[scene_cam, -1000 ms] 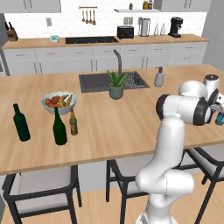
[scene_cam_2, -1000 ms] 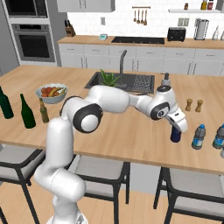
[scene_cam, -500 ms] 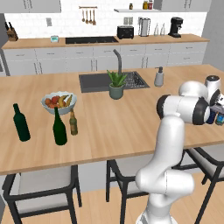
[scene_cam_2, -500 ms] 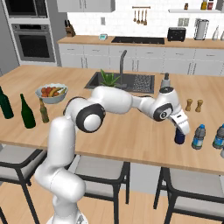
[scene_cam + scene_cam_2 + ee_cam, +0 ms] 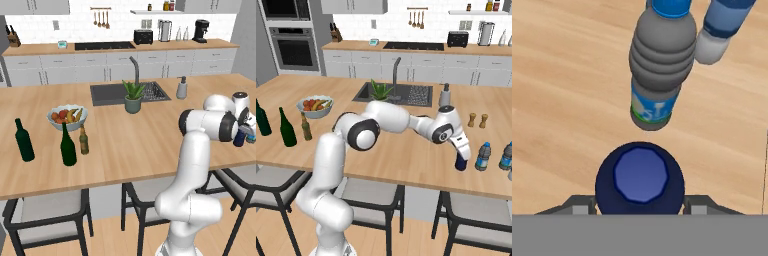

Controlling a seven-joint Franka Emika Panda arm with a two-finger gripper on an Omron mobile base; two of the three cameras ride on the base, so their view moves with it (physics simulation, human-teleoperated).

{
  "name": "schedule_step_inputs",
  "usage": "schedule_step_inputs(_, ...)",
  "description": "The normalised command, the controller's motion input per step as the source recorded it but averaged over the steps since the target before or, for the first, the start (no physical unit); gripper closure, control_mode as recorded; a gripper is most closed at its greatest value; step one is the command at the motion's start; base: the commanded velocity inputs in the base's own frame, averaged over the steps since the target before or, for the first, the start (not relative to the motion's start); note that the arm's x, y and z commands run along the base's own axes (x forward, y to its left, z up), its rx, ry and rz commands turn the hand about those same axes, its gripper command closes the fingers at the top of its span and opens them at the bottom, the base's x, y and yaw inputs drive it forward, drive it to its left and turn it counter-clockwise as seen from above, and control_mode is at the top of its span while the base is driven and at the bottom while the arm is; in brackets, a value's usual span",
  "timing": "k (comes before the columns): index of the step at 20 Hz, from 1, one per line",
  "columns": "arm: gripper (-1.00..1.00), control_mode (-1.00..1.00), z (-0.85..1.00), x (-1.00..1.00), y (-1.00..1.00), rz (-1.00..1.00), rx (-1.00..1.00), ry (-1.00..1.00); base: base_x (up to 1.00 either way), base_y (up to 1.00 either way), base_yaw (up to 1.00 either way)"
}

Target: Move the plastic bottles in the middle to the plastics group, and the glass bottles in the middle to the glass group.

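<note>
Dark-blue, squat and smooth, the plastic bottle (image 5: 640,176) sits between the two dark fingers of the gripper (image 5: 461,159), which are clamped on its sides. In the lower right of the right base view it is upright at the counter (image 5: 406,155), just beside the ribbed, see-through water bottles (image 5: 483,156). That half looks nearly finished, pending release. At far left, the slim amber bottle (image 5: 306,127) already stands by the green wine bottles (image 5: 287,129), so little seems left.
</note>
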Motion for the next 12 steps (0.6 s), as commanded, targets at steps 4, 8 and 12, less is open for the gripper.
schedule_step_inputs(4,1.0,-1.0,-0.13,0.0,0.0,-0.03,0.0,-0.01,0.0,0.0,0.0)
schedule_step_inputs(8,1.0,-1.0,0.0,0.0,0.0,-0.05,0.0,-0.03,0.0,0.0,0.0)
schedule_step_inputs(12,1.0,-1.0,0.0,0.24,-0.08,-0.08,0.0,-0.01,0.0,0.0,0.0)
